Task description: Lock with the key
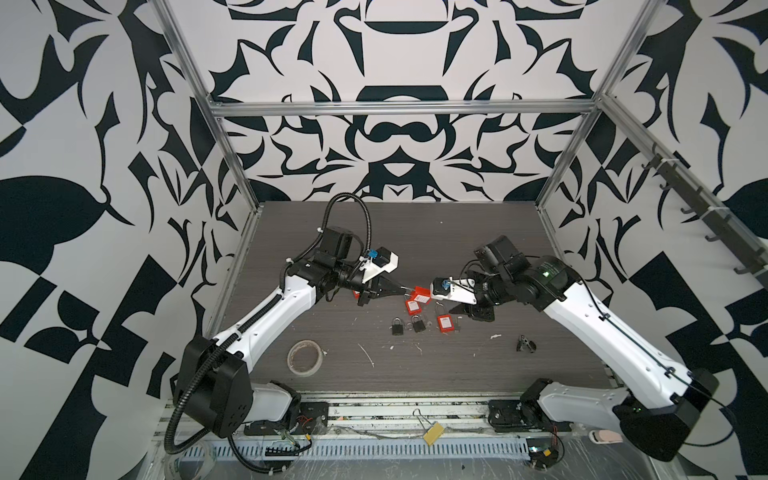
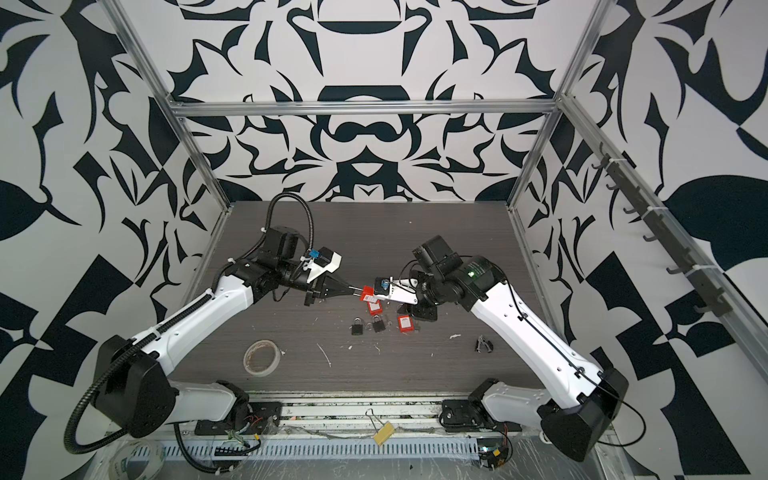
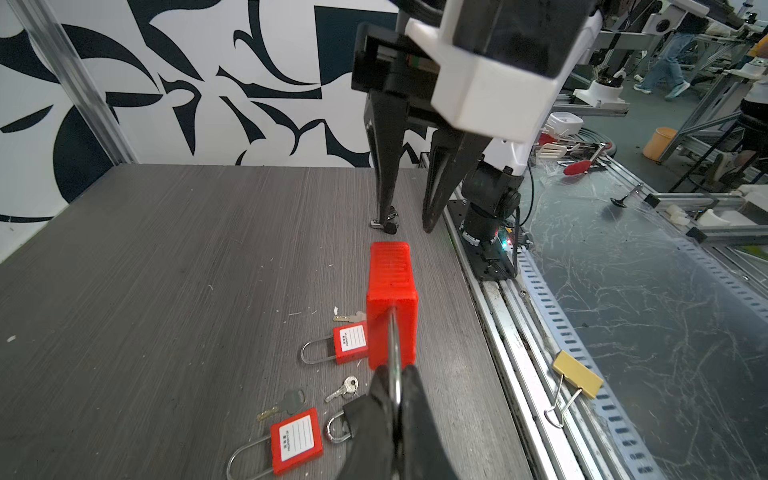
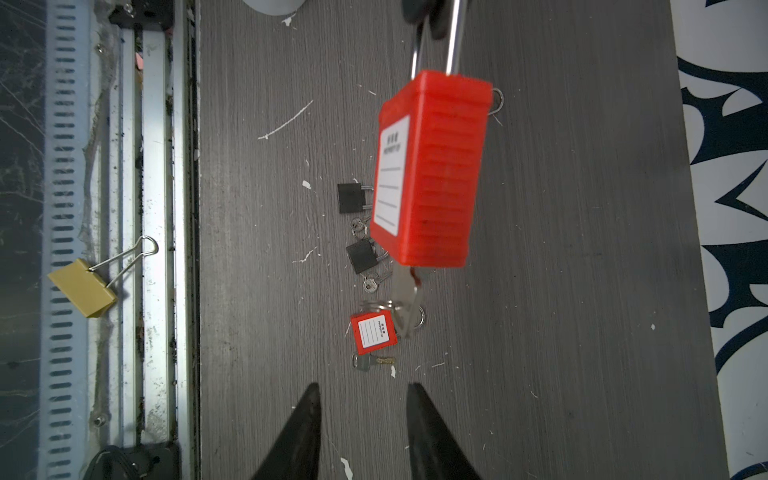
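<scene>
Red padlocks (image 3: pixel 390 307) number four: my left end effector (image 3: pixel 395 382) pinches one's shackle (image 4: pixel 454 41), three lie on the worktop (image 1: pixel 415 232) by two black padlocks (image 1: pixel 397 327). Right end effector (image 4: pixel 362 386) spread.

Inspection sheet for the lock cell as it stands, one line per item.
Surface: dark wood-grain table, white flecks.
Job's things: red padlock aloft, key in its base; three spare red padlocks, two black padlocks, loose keys on the table.
Clutter: tape roll, binder clip on the front rail, small black metal piece.
Grippers: left gripper shut on the shackle; right gripper open, empty.
Cables: black conduit loops above left arm.
Surroundings: patterned walls, aluminium frame.
</scene>
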